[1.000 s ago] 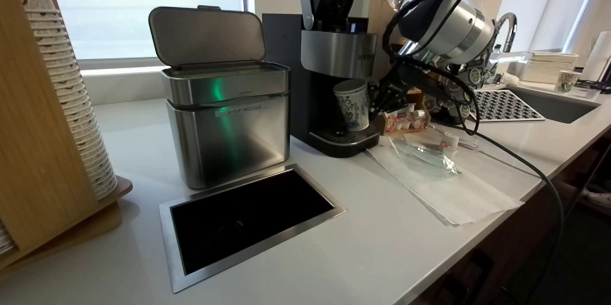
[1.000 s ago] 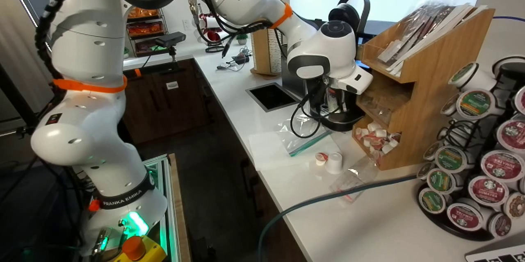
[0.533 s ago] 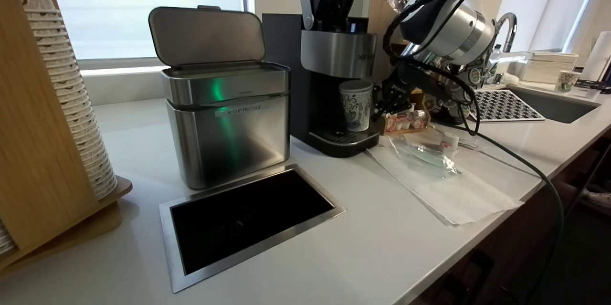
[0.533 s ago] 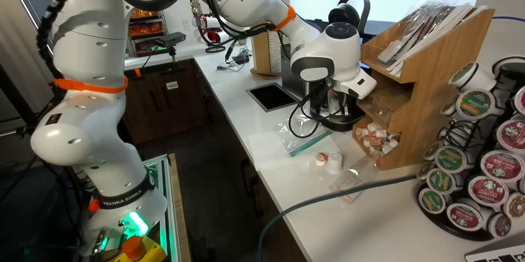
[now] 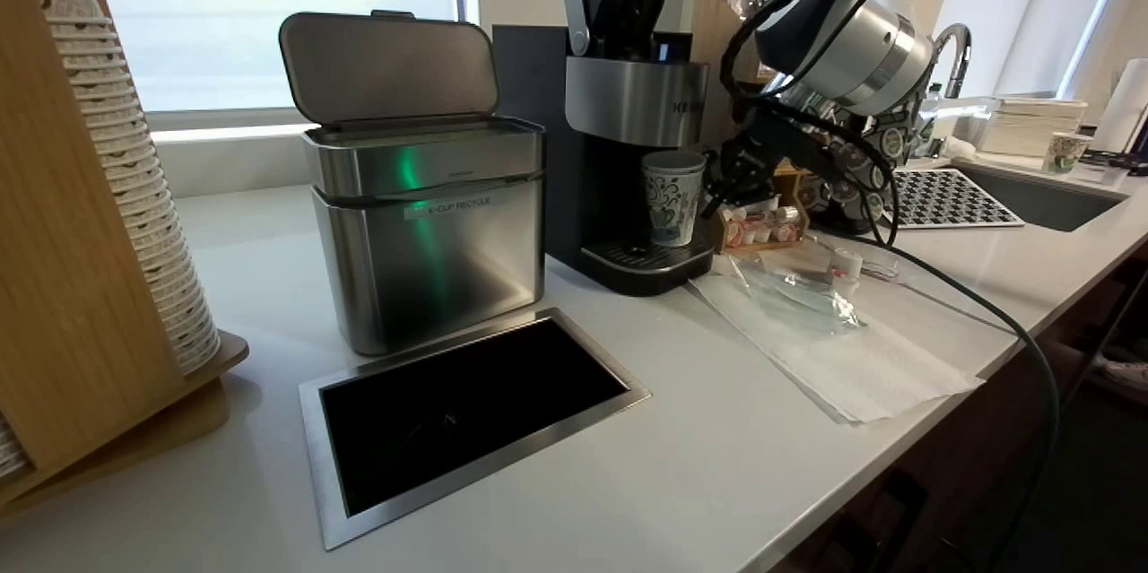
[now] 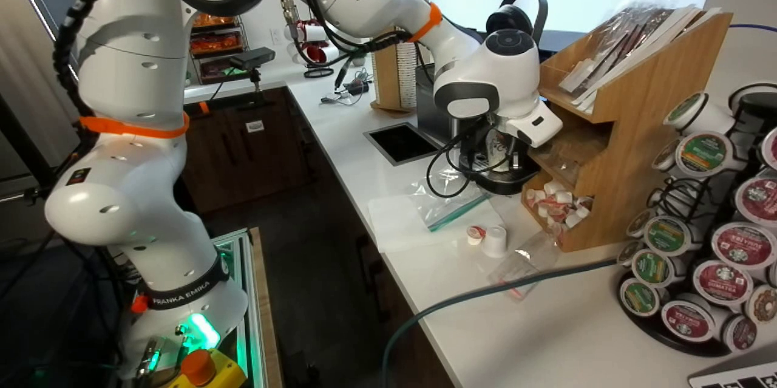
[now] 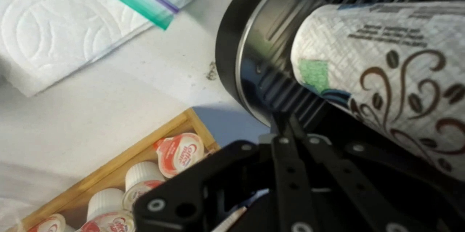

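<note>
Your gripper (image 7: 285,117) has its fingers together and holds nothing, its tips just beside the paper cup (image 7: 385,79); you cannot tell from these views whether they touch it. You see that cup, printed with brown swirls and coffee beans, upright on the drip tray (image 5: 626,257) of the coffee maker (image 5: 635,102), below the silver front, with the machine's top raised. Close by, the lowest compartment of the wooden organizer (image 6: 652,90) holds red-and-white creamer cups (image 7: 181,154). On the worktop (image 5: 664,465) near the machine you have a white paper towel (image 5: 883,380) with a clear zip bag (image 6: 437,206) lying over part of it, its seal green. By the towel's edge, in an exterior view, a white creamer tub (image 6: 494,241) rests beside a red-lidded tub (image 6: 475,234). On the machine's other side from the organizer stands a steel bin (image 5: 439,259), lid up, labelled for K-Cup recycling, next to a metal-framed opening (image 5: 323,456) set into the worktop. Past the organizer, you find coffee pods (image 6: 722,282) with green and red labels, stacked in tiers with their lids facing outward.
</note>
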